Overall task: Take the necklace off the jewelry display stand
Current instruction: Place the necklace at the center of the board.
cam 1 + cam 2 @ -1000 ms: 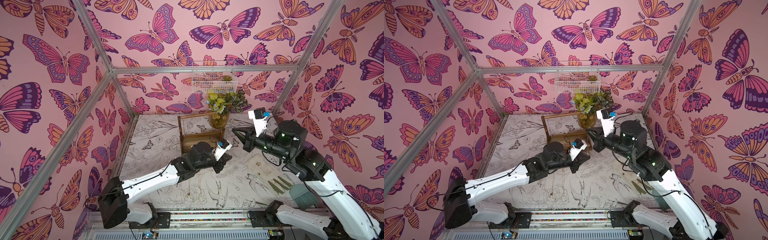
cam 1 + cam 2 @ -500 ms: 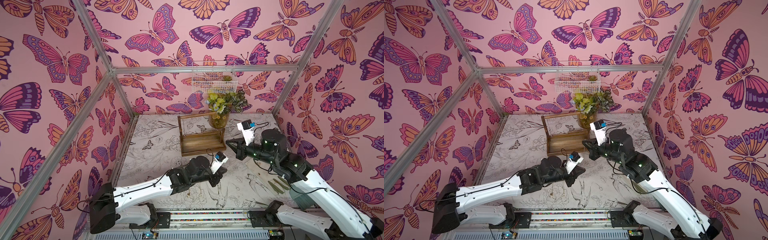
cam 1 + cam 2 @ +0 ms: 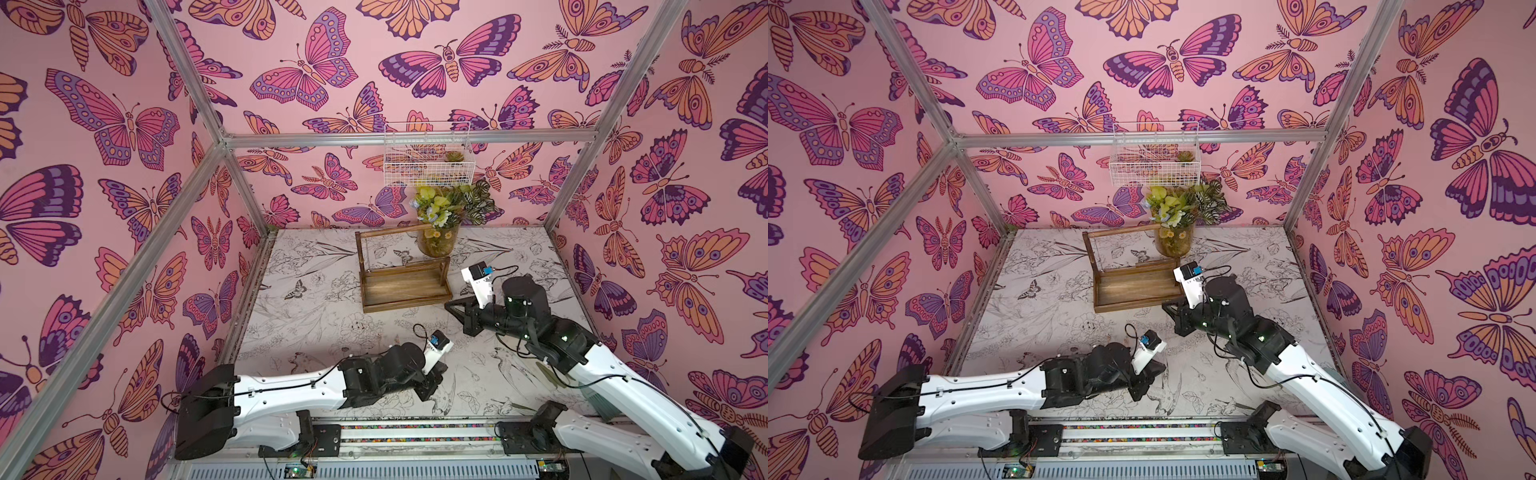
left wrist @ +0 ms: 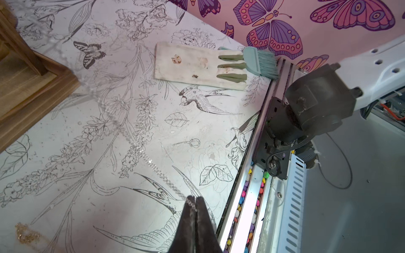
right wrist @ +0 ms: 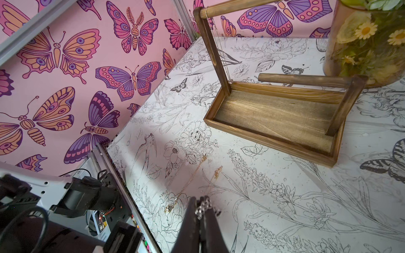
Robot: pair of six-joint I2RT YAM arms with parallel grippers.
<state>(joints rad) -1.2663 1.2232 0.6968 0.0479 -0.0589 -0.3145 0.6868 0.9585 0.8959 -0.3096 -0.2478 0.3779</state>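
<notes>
The dark left fingers [image 4: 192, 211] were pinched shut on the end of a silver link-chain necklace [image 4: 143, 154], low over the flower-printed white bench [image 3: 311, 291] near its front rail. From there the chain ran taut through the air toward a corner of the brown stained-wood jewelry display stand [image 3: 405, 286], where it blurred out of sight. The dark right fingers [image 5: 195, 211] were closed on a small bunch of silver links just in front of the stand. Whether these belonged to the same chain could not be told for certain. The silver necklace hung clear of the stand's top bar. A thin chain with a small pendant [image 5: 230, 81] hung from that bar beside one upright post. A fine gold chain [image 5: 190, 177] lay loose on the bench in front of the stand.
</notes>
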